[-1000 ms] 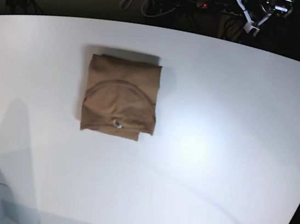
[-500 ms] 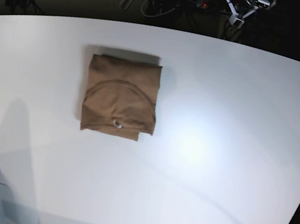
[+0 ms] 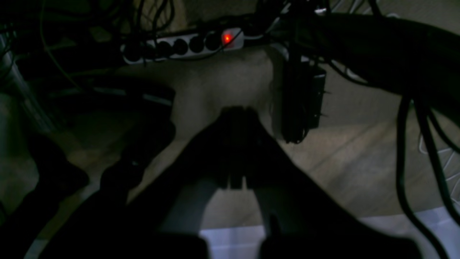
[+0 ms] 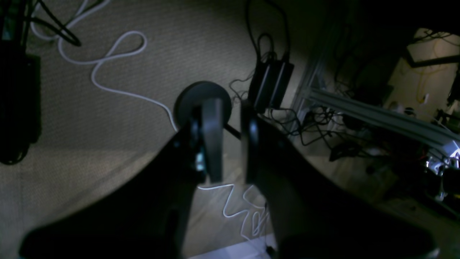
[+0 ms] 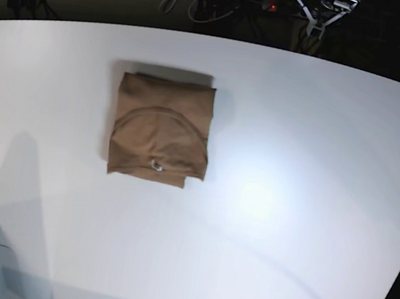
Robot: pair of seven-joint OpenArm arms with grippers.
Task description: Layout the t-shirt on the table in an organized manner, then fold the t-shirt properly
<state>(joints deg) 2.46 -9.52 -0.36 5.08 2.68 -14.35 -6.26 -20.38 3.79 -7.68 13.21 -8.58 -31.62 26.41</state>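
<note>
- The left gripper [image 3: 237, 115] had its jaws clenched together on nothing, the dark tips meeting over the floor beyond the table's far edge.
- The right gripper [image 4: 230, 108] had its jaws drawn close with a narrow gap between them and nothing held; a white cable [image 4: 118, 57] and a round dark base [image 4: 203, 102] lay on the carpet below it.
- A power strip [image 3: 183, 45] with a lit red switch lay on the floor ahead of the left gripper, among dark cables.
- In the base view, the left gripper showed at the top edge, pulled back behind the table; the right gripper was out of that view.
- The t-shirt [image 5: 161, 130] lay folded into a compact rectangle, flat on the table [image 5: 303, 207], toward its left-centre, with the small whitish tag [image 5: 157, 164] near its near edge.
- Neither gripper touched the t-shirt; both were well apart from it.
</note>
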